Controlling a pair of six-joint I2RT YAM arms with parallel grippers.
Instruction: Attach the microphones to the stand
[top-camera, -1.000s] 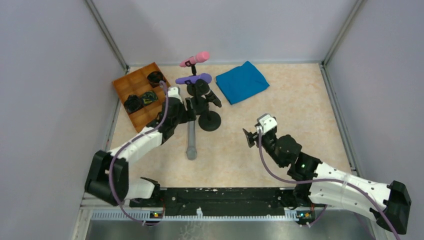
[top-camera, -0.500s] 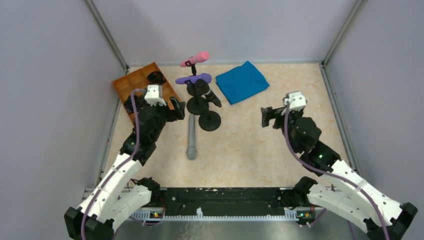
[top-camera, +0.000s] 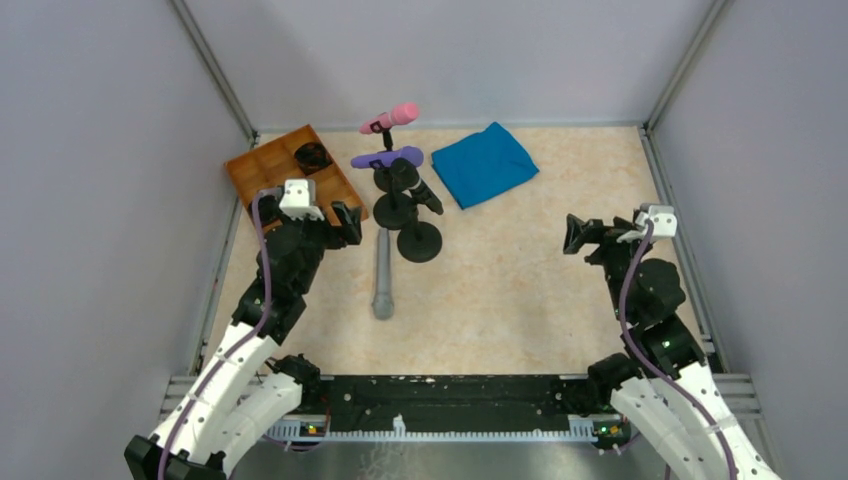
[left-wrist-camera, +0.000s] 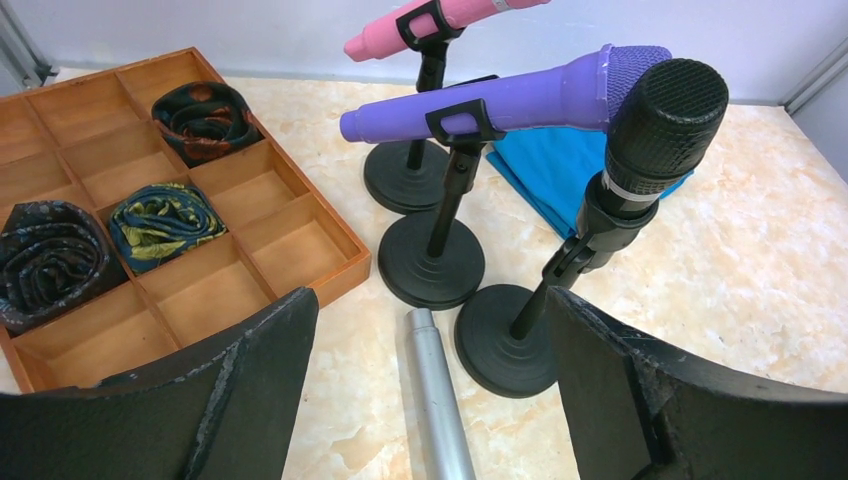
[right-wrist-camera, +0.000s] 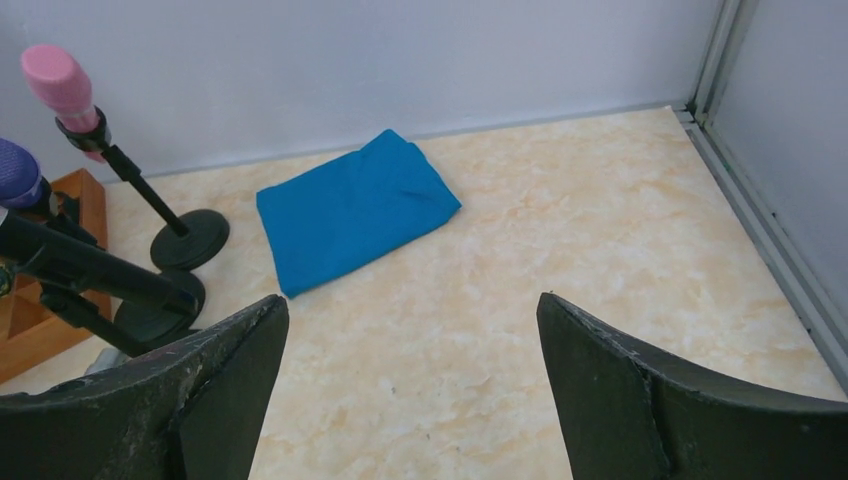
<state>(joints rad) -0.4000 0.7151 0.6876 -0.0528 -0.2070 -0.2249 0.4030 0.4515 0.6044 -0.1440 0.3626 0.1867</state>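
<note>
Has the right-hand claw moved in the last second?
Yes. The right gripper swung rightward and farther back, away from the silver microphone.

The pink mic (left-wrist-camera: 385, 36) was clipped in the rear stand (left-wrist-camera: 405, 175), nearly level, with its head to the right. The purple mic (left-wrist-camera: 540, 95) was clipped in the middle stand (left-wrist-camera: 432, 262), also near-horizontal, its mesh head to the right. The black mic (left-wrist-camera: 635, 170) sat in the front stand (left-wrist-camera: 505, 340), steeply tilted, head uppermost. All three stands were black, thin-stemmed and round-based, and stood close together. The silver mic (left-wrist-camera: 440, 400) lay flat on the worktop (left-wrist-camera: 760, 270), unclipped, just beside the two nearer bases.
</note>
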